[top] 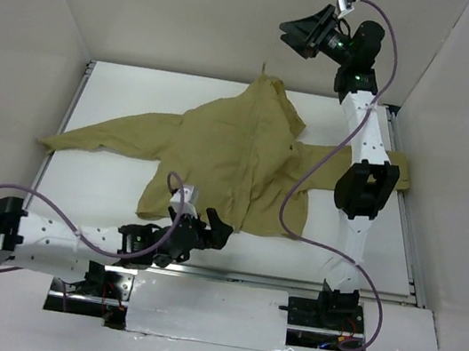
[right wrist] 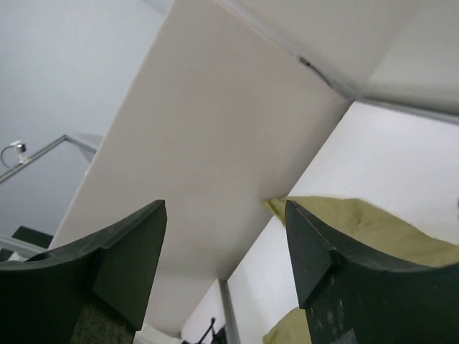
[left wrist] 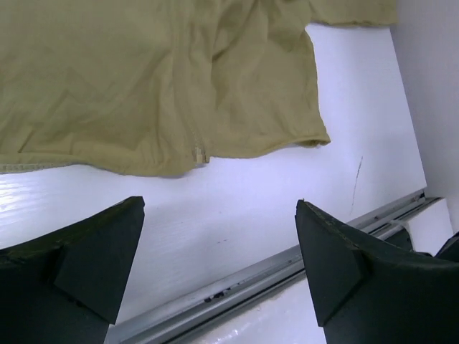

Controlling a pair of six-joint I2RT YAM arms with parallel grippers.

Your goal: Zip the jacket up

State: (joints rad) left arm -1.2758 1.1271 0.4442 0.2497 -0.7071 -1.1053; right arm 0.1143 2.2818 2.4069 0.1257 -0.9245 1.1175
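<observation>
Left gripper (top: 205, 232) (left wrist: 220, 203): jaws wide apart, nothing between them, low over the white table (top: 357, 250) near its near edge rail (left wrist: 251, 287), just short of the jacket (top: 238, 154) hem, not touching cloth. Right gripper (top: 308, 33) (right wrist: 226, 205): jaws apart, holding nothing, raised in the air by the far wall, beyond the hood. Jacket olive-tan, wrinkled, spread flat mid-table, hood far, hem near, sleeves out left and right, right sleeve passing under the right arm. Zipper (left wrist: 199, 147) runs down the middle to the hem; front halves lie together there.
</observation>
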